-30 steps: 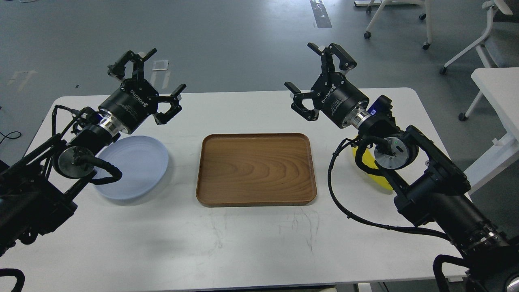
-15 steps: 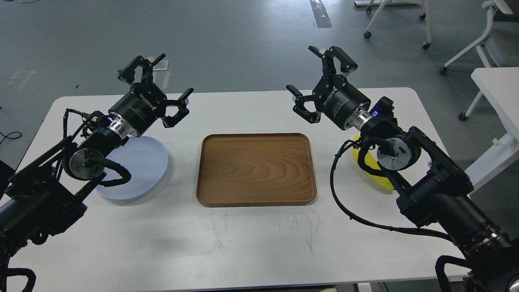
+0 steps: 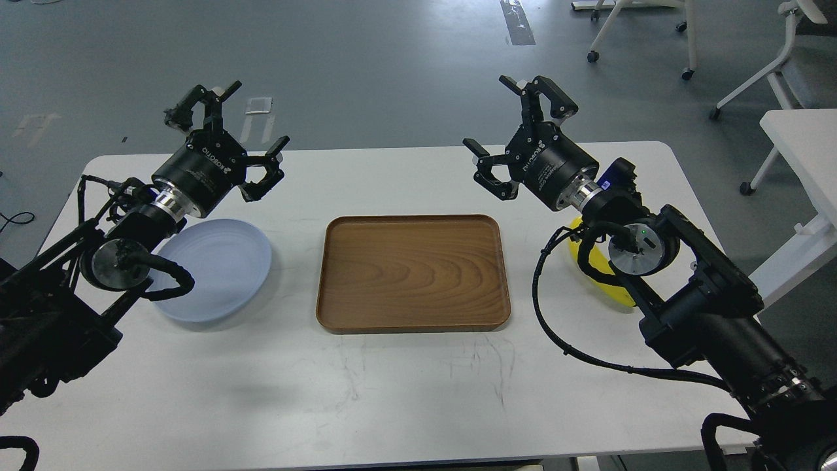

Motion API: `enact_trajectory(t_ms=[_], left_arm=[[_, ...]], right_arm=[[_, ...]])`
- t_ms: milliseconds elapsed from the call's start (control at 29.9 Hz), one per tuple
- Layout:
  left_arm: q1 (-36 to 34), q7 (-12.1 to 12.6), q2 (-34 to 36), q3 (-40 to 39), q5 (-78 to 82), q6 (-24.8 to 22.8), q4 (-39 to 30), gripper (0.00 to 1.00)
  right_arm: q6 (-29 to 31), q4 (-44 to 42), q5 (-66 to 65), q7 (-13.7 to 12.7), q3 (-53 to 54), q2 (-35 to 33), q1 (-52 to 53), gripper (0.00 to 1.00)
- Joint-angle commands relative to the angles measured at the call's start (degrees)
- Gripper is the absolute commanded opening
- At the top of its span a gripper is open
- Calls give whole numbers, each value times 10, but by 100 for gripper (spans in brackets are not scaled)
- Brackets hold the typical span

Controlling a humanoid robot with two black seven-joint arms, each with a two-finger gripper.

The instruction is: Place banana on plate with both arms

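Note:
The pale blue-grey plate (image 3: 219, 269) lies on the white table at the left, partly behind my left arm. The yellow banana (image 3: 598, 269) lies on the table at the right, mostly hidden behind my right arm's wrist and cable. My left gripper (image 3: 225, 134) is open and empty, held in the air above the table's far left, behind the plate. My right gripper (image 3: 516, 134) is open and empty, raised above the table's far side, up and left of the banana.
A rectangular brown wooden tray (image 3: 413, 273) lies at the table's middle, between plate and banana. The white table (image 3: 392, 392) has rounded corners. Another white table (image 3: 807, 157) and wheeled chairs (image 3: 771, 59) stand at the right on the grey floor.
My left gripper shifted slightly right and then back left and slightly down, staying open. My right gripper drifted slightly right and down, staying open. Plate, tray and banana have not moved.

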Motion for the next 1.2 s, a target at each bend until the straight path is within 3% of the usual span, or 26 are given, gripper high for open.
enact_trajectory(t_ms=[0, 167, 334, 401, 434, 468, 501, 768, 1002, 1169], left_arm=[[-12, 3, 26, 5, 29, 15, -9, 98], [-22, 3, 67, 6, 133, 27, -47, 98], [-23, -17, 72, 16, 338, 165, -75, 98], [-23, -72, 72, 15, 437, 236, -89, 98], [-22, -119, 71, 16, 484, 275, -94, 98], [-18, -148, 66, 18, 509, 305, -94, 98], [-15, -155, 66, 22, 513, 313, -94, 98], [-15, -167, 96, 89, 510, 274, -86, 98], [-17, -167, 139, 95, 519, 277, -75, 98], [-33, -167, 177, 172, 533, 277, -81, 98]], right_arm=[[0, 0, 0, 1, 11, -8, -6, 100], [0, 2, 1, 1, 15, -16, -12, 100], [-5, 1, 0, 6, 17, -37, -13, 100], [-7, 0, 0, 7, 27, -45, -13, 100], [-8, 0, 0, 7, 34, -46, -13, 100], [-9, 0, 0, 7, 39, -46, -13, 100], [-11, 0, 0, 7, 41, -48, -13, 100], [-18, 2, 1, 8, 46, -61, -13, 100], [-18, 4, 1, 8, 47, -59, -13, 100], [-18, 4, 1, 8, 48, -56, -13, 100]])
